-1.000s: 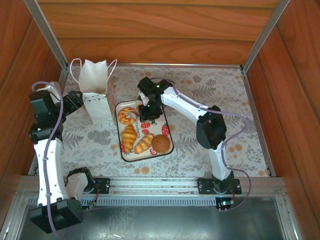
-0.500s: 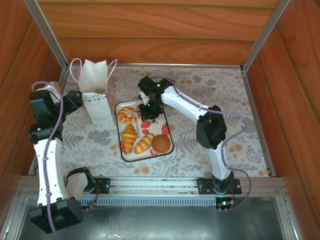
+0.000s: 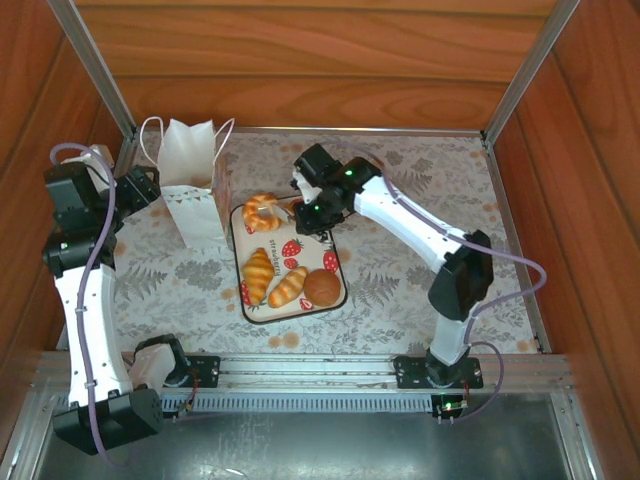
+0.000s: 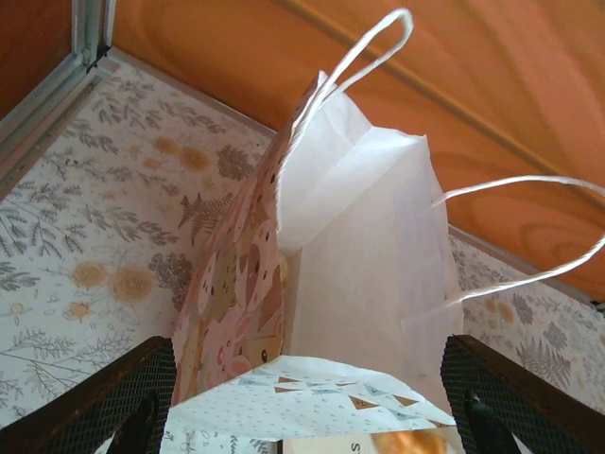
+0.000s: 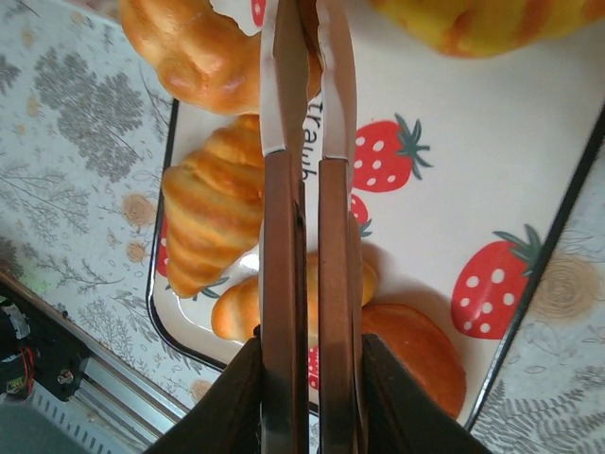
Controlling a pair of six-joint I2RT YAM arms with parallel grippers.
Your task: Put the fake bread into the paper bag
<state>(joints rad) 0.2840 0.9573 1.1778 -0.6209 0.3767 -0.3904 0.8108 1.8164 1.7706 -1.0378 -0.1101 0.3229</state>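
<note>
The right tool (image 3: 306,212) points down over the far end of the white strawberry-print tray with a black rim (image 3: 344,292). Its two fingers (image 5: 284,284) are drawn almost together, leaving a thin slit. Golden crust shows through that slit, and they pinch it. The white right arm rises from the near-right base, bends at a dark elbow and reaches leftward over the pale leaf-patterned tabletop (image 3: 190,285). Just left of the tool, a ring-shaped golden-brown toy bread hangs above the tray's far-left corner, held in the fingers. Nearer on the tray, a ridged golden toy croissant (image 3: 258,272), a long golden toy roll (image 3: 288,287) and a round dark-brown toy bun (image 3: 322,288) lie side by side. In the right wrist view, a yellow striped toy pastry (image 5: 473,19) lies past the fingertips on the right. The left tool (image 3: 143,190) is turned toward the small upright white paper bag (image 3: 190,195), just beside its left side. Its dark fingers (image 4: 104,407) are spread wide, with the bag's near wall between them. The bag's mouth gapes open with its cord handles raised. It stands on the tabletop just left of the tray's far corner.
</note>
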